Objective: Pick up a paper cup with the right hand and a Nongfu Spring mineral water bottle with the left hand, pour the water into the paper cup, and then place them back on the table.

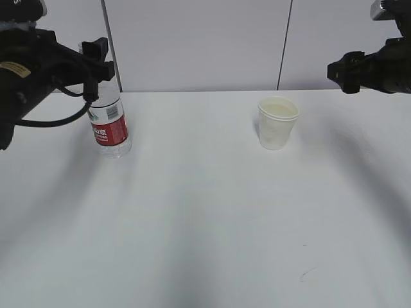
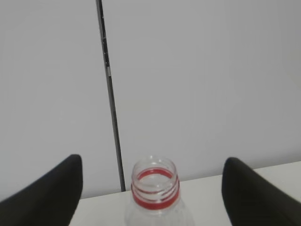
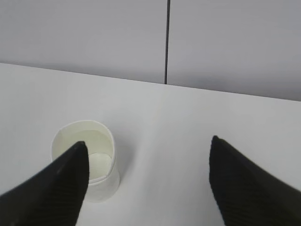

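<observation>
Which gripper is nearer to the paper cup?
Right. The right hand hangs open above and to the right of the paper cup; the left hand is far across, open in front of the bottle.

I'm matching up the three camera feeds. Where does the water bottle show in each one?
Exterior view: the bottle stands far left on the table, by the left gripper.
Left wrist view: its open neck sits bottom centre, between the fingers.
Right wrist view: not in it.
Shared landmark: the dark wall seam behind.
</observation>
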{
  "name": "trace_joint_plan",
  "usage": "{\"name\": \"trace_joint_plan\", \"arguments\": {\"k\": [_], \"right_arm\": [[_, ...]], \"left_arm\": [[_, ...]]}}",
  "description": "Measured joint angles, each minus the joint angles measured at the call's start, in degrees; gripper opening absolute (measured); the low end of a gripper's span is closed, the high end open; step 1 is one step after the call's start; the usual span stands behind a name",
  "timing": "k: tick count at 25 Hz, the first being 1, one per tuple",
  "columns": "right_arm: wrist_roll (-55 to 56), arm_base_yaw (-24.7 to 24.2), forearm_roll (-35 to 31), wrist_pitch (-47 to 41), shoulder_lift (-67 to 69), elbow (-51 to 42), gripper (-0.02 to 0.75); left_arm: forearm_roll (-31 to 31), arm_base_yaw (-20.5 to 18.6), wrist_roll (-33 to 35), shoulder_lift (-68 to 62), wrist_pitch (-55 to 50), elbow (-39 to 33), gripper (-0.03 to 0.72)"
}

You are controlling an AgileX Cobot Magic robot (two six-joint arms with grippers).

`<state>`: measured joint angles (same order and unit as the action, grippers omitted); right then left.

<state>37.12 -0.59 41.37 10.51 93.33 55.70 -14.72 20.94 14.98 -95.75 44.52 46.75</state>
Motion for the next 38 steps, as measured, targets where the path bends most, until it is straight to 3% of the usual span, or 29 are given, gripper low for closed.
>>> {"name": "trace_joint_plan", "arguments": {"k": [11,18,26,30,35,38], "right_arm": [[11.86,0.0,12.69,-6.47,-0.09,3.66,0.591],[13.9,1.02,14.61,-15.78,-0.45,3.67,0.591],[14.03,7.56,14.49,-27.11,-0.93,3.67,0.59],[13.31,9.51,11.26,-32.01,-1.85,3.67,0.589],[5.74,9.68,-0.05,-35.96,-4.06,3.67,0.589],[-1.33,9.68,-8.9,-41.09,-6.0,3.67,0.589]], "left_arm": [[-8.41,0.0,9.83,7.13,-16.23,2.32,0.555],[-17.32,-0.21,17.95,11.96,-29.32,2.32,0.544],[-20.09,-7.04,18.78,14.81,-49.38,2.51,0.544],[-19.21,-10.06,18.78,14.81,-59.01,3.97,0.544],[-16.93,-11.05,17.97,14.81,-66.81,6.3,0.544],[-11.23,-11.16,13.01,14.81,-71.6,7.77,0.544]]}}
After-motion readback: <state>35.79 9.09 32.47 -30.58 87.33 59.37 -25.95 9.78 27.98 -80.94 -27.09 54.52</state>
